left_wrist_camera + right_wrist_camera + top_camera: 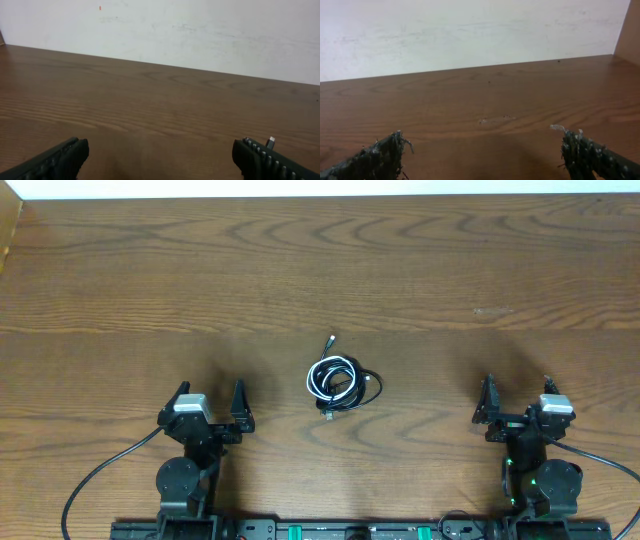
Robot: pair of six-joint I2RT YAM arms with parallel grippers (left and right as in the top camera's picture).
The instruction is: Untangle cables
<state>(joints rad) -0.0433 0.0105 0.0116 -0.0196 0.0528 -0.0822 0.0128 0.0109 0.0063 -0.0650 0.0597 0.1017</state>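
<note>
The black cable [352, 387] and the white cable [322, 378] lie coiled together in one small tangle at the table's middle. A small plug [331, 338] sticks out of the top of it; its tip also shows in the left wrist view [270, 142]. My left gripper [209, 397] is open and empty, resting at the front left, well left of the tangle. My right gripper [518, 392] is open and empty at the front right, well right of it. The left wrist view [160, 155] and the right wrist view [482, 150] show only bare wood between the fingers.
The wooden table [320, 270] reaches back to a white wall [165, 30]. Thick black arm wires [100, 475] run off the front left and front right. A wooden side panel [629, 30] stands at the far right.
</note>
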